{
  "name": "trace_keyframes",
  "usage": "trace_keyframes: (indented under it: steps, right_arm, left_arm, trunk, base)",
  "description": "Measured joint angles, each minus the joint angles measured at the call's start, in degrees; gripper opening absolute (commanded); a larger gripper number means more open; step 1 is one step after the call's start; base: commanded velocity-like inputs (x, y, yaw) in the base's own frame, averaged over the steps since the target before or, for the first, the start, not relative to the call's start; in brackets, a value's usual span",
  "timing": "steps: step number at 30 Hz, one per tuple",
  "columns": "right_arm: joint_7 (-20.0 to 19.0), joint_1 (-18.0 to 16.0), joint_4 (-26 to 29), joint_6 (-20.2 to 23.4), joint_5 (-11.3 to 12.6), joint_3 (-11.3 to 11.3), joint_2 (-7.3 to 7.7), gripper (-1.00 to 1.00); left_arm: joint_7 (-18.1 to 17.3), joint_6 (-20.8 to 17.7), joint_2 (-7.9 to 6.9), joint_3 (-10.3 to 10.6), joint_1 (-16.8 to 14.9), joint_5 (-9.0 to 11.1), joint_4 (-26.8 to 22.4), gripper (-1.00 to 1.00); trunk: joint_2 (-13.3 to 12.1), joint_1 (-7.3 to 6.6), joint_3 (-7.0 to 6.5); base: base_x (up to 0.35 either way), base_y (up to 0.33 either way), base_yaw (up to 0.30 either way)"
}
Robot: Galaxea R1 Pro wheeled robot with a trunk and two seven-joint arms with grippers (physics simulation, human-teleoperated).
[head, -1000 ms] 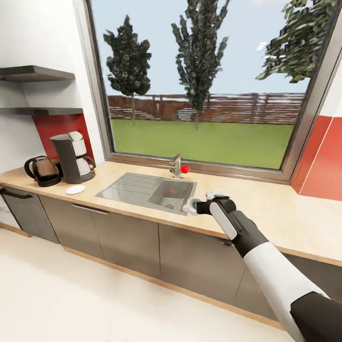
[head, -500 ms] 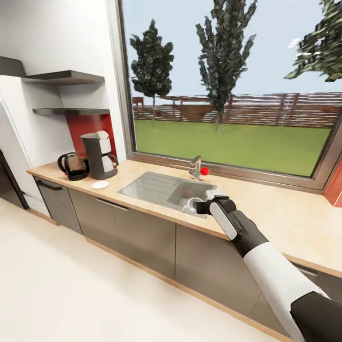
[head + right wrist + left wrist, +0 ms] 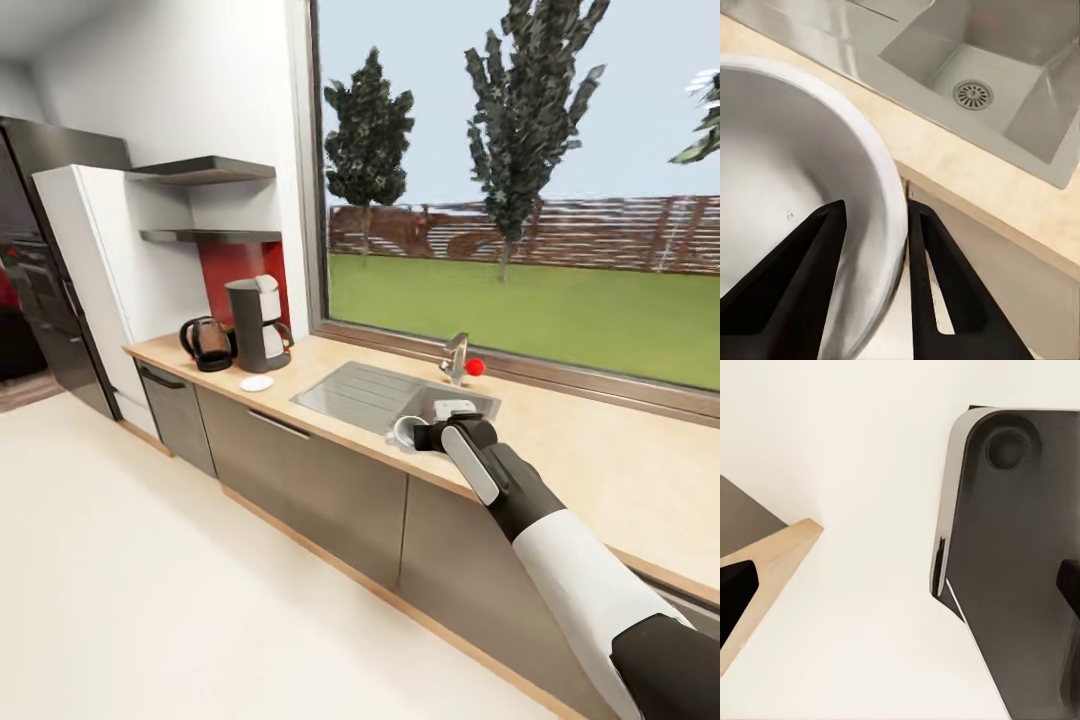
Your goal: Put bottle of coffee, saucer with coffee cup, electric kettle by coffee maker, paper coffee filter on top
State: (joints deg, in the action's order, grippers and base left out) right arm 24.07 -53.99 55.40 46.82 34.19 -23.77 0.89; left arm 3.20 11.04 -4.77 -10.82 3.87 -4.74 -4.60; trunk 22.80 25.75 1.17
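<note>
Above the sink's point(image 3: 385, 392) front edge, right claw point(image 3: 408, 436) clamped on the coffee cup's point(image 3: 791, 187) rim; left claw's state indiscernible.

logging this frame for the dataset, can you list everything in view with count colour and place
coffee maker: 1, dark grey and white, far left end of the countertop
electric kettle: 1, black, beside the coffee maker on its left
saucer: 1, white, on the countertop in front of the coffee maker
coffee cup: 1, white, held in the right gripper over the counter edge by the sink
sink: 1, steel, set in the countertop below the window
tap: 1, steel with a red knob, behind the sink
shelves: 2, dark grey, on the wall above the coffee maker
fridge: 1, black, far left
countertop: 1, light wood
right gripper: 1, black, jaws closed across the cup's rim
</note>
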Motion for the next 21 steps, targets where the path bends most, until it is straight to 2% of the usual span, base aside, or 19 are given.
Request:
trace_keyframes:
  steps: [8,14,21]
  right_arm:
    - [0.0,0.0,0.0,0.0,0.0,0.0,0.0,-1.0]
    - [0.0,0.0,-0.1,0.0,0.0,0.0,0.01,-1.0]
    - [-0.1,0.0,-0.5,0.0,-0.2,-0.1,0.1,-1.0]
  left_arm:
    - [0.0,0.0,0.0,0.0,0.0,0.0,0.0,1.0]
    - [0.0,0.0,0.0,0.0,0.0,0.1,0.0,1.0]
    - [0.0,-0.1,-0.09,0.0,-0.1,0.1,0.0,1.0]
  trunk:
    - [0.0,0.0,-0.02]
    - [0.0,-0.02,-0.02]
    - [0.0,-0.02,-0.02]
  base:
    - [0.015,0.005,0.276]
    - [0.211,0.178,0.275]
    - [0.243,0.216,0.06]
